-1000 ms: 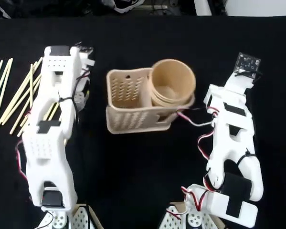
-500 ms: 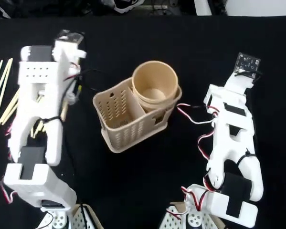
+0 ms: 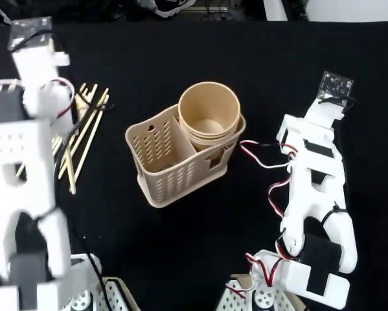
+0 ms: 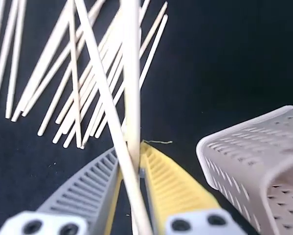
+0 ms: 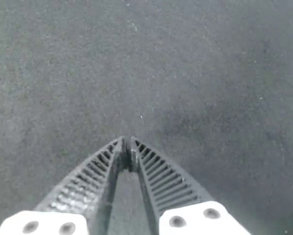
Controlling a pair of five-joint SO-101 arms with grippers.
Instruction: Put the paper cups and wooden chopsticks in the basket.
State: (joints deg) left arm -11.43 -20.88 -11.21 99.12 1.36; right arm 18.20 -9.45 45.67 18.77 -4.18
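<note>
Right jaws closed tip to tip over bare desk (image 5: 210,58). Left jaws clamped on wooden chopsticks (image 4: 130,73), at 9 o'clock of basket (image 3: 174,175). Paper cups (image 3: 208,113) nested in basket's 2 o'clock compartment. Loose chopsticks (image 3: 83,133) lie on desk, at basket's 9 o'clock.

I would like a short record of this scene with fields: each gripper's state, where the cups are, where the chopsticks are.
left gripper: shut on wooden chopsticks
right gripper: shut, holding nothing, over the black table
tan paper cups: stacked, upright in one compartment of the beige perforated plastic basket
other compartment: no chopsticks seen inside
loose chopsticks: scattered on the table beside the basket
</note>
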